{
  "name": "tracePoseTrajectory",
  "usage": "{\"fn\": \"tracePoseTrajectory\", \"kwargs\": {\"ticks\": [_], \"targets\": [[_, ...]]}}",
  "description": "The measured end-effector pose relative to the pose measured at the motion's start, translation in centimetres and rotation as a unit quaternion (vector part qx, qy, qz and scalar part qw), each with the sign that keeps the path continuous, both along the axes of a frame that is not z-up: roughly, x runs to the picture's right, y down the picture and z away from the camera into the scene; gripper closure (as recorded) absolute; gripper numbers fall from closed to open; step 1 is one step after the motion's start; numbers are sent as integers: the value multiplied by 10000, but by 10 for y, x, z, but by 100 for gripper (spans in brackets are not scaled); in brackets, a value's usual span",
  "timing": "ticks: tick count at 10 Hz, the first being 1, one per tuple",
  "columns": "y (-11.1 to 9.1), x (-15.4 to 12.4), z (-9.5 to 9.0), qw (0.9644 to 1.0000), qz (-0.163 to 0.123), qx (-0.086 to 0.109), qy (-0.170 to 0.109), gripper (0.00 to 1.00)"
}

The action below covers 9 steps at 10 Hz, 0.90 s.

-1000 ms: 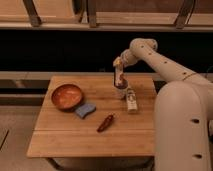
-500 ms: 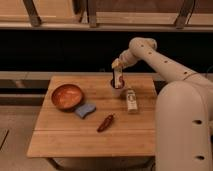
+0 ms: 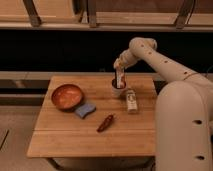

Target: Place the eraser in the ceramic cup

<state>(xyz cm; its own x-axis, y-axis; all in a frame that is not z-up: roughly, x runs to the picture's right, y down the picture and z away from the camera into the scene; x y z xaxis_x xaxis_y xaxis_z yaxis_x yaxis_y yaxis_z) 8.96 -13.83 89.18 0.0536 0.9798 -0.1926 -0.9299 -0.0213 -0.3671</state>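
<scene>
The ceramic cup is small and pale and stands on the wooden table at the back, right of centre. My gripper hangs straight above it, part open at the top of the eraser. The eraser is a slim whitish bar with a dark edge. It is upright, with its lower end at or just inside the cup's rim. I cannot tell whether it touches the cup's bottom.
An orange-brown bowl sits at the left of the table, with a blue-grey sponge in front of it. A whitish remote-like bar lies just right of the cup. A dark red object lies mid-table. The robot's white body fills the right.
The gripper has stayed over the cup with the eraser in it, shifting only slightly. The eraser's lower end now sits lower at the cup's mouth.
</scene>
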Motion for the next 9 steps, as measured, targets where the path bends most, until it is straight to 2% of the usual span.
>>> {"fn": "tracePoseTrajectory", "kwargs": {"ticks": [7,9], "targets": [[0,0,0,10000,1,0,0,67],[0,0,0,10000,1,0,0,72]]}}
